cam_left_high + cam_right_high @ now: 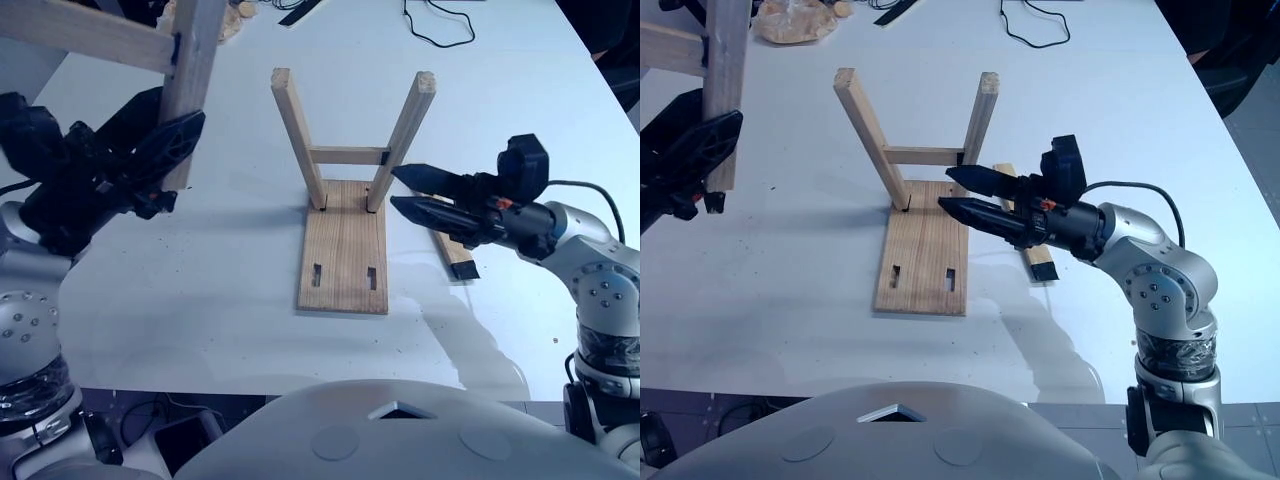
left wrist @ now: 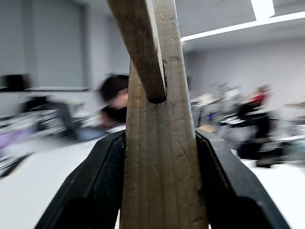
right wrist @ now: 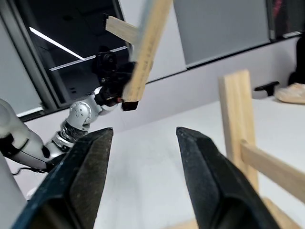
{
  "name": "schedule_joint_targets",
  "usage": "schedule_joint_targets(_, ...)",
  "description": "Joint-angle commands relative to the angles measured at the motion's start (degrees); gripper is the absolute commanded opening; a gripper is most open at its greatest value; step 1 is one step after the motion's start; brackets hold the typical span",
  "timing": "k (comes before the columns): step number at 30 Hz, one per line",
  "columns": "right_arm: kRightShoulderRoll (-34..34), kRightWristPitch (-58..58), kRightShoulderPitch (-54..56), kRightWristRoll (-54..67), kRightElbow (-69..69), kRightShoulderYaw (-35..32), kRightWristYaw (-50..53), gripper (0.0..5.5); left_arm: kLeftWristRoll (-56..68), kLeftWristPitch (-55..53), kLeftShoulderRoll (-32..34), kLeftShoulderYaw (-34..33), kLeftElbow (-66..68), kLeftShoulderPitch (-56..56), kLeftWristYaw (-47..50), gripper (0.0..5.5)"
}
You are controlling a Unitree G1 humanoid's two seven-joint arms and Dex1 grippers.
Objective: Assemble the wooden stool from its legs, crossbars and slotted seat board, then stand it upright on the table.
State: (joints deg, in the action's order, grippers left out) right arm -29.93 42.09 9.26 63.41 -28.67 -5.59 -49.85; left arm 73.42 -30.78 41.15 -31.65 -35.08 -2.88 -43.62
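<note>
Well, the left black 2-finger gripper (image 1: 172, 148) is clamped on a single pale wooden leg with a crossbar attached (image 1: 195, 60), held nearly upright above the white table (image 1: 200, 300). Its likely target, 1 of the 2 empty slots (image 1: 316, 275) at the near end of the flat wooden seat board (image 1: 343, 240), lies down to its right. The right gripper (image 1: 400, 189), spread and empty, hovers beside the planted frame (image 1: 348, 155) in the far slots.

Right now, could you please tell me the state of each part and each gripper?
Seat board: flat on the table, near slots empty.
First leg frame: standing in the far slots.
Single leg with crossbar: held above the table.
Left gripper: shut on single leg with crossbar.
Right gripper: open, empty.
Loose bar: lying on the table.
</note>
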Motion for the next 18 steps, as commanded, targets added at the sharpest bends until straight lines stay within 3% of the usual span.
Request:
schedule_joint_targets(1, 0.1, 2.3, 5.7, 3.9, -0.5, 0.5, 2.0, 2.70, 4.3, -2.5, 1.6, 4.2, -6.5, 0.1, 1.1, 2.06)
schedule_joint_targets(6, -0.2, 3.9, 9.2, 5.8, -0.3, 2.2, 1.0, 3.40, -2.9, -2.5, 1.8, 11.6, -9.6, -3.0, -2.9, 2.06)
schedule_joint_targets(18, 0.2, 4.2, 13.8, 1.6, 0.6, 8.4, -3.7, 3.40, -10.9, -0.2, 1.1, 18.6, -10.3, -2.4, -5.3, 2.06)
